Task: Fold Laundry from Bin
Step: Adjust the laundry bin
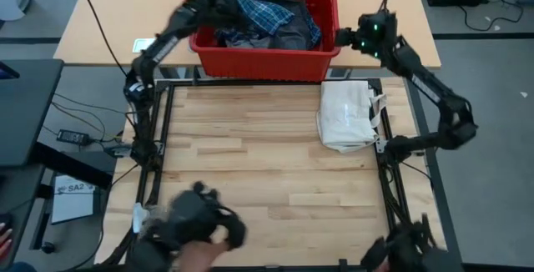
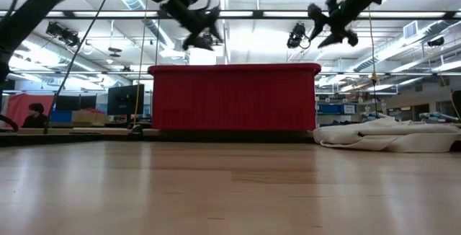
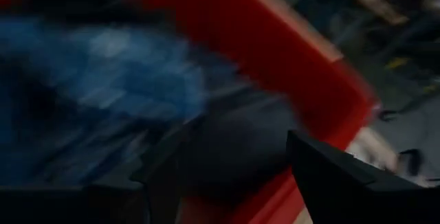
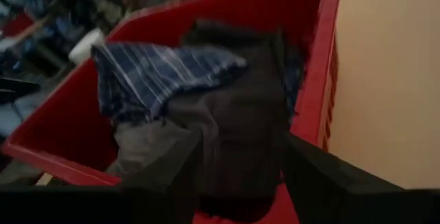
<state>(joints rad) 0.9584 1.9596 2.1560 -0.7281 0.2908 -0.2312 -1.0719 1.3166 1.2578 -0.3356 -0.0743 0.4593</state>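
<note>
A: Nearest the lens in the low view is bare wooden table [image 2: 230,192]; what stands on it?

B: At the far edge, the red bin [image 1: 265,53], and just beside it on the right arm's side a white fabric bag [image 1: 347,115], lying flat and clear of the working area.

A: And the laundry?

B: All in the bin, heaped. The plaid shirt [image 4: 155,73] lies on top toward one end, a dark grey piece [image 4: 240,114] slumps against the wall, and a lighter grey piece [image 4: 141,145] shows beneath the shirt. Nothing is out on the table, so I judge the folding not yet begun.

A: The grippers?

B: The left gripper [image 1: 219,5] hangs over the bin's left end above the shirt, fingers spread and empty. That view is smeared, so it is probably, not certainly, moving. The right gripper [image 1: 360,37] hovers over the bin's right rim, fingers parted, holding nothing, aimed down at the dark piece, presumably ready to reach in.
</note>
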